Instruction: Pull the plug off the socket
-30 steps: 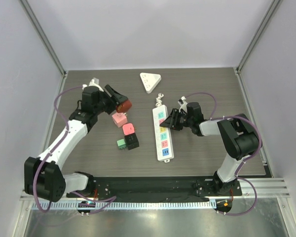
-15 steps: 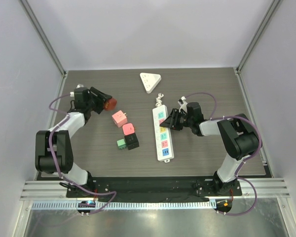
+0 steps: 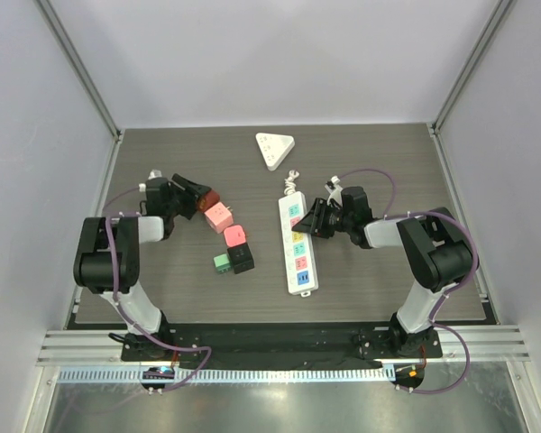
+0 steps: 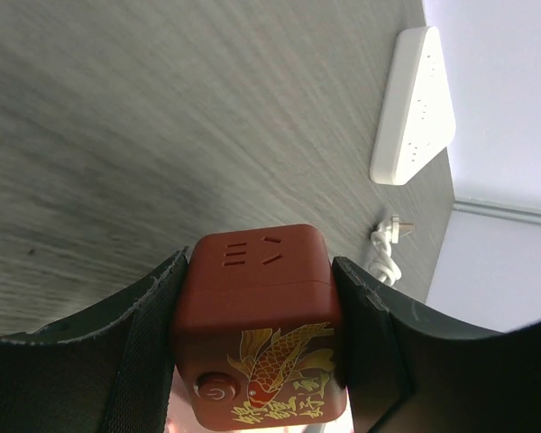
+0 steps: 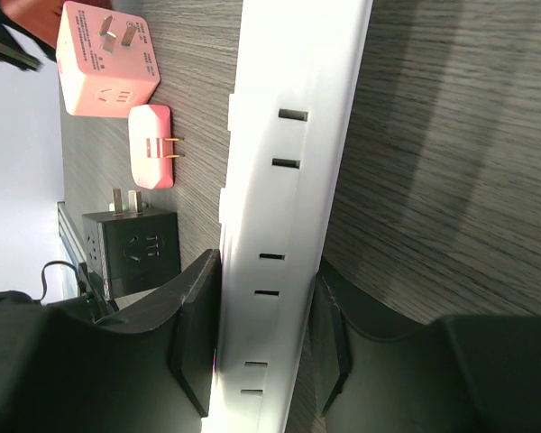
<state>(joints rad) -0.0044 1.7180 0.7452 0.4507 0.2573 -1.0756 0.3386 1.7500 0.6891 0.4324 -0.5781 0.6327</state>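
Note:
My left gripper is shut on a dark red cube plug adapter with a gold fish print, held low at the left of the table, next to a pink cube. In the left wrist view the red cube fills the space between both pads of the gripper. My right gripper is shut across the white power strip near its upper half. In the right wrist view the strip runs between the pads of the gripper. The strip's coloured sockets show nothing plugged in.
A pink cube adapter, a small pink-red plug, a black cube and a green block lie between the arms. A white triangular socket lies at the back. The strip's cord plug lies behind it.
The left arm has swung left and folded down low, lowering the red cube beside the pink cube. The right arm and the strip have not moved.

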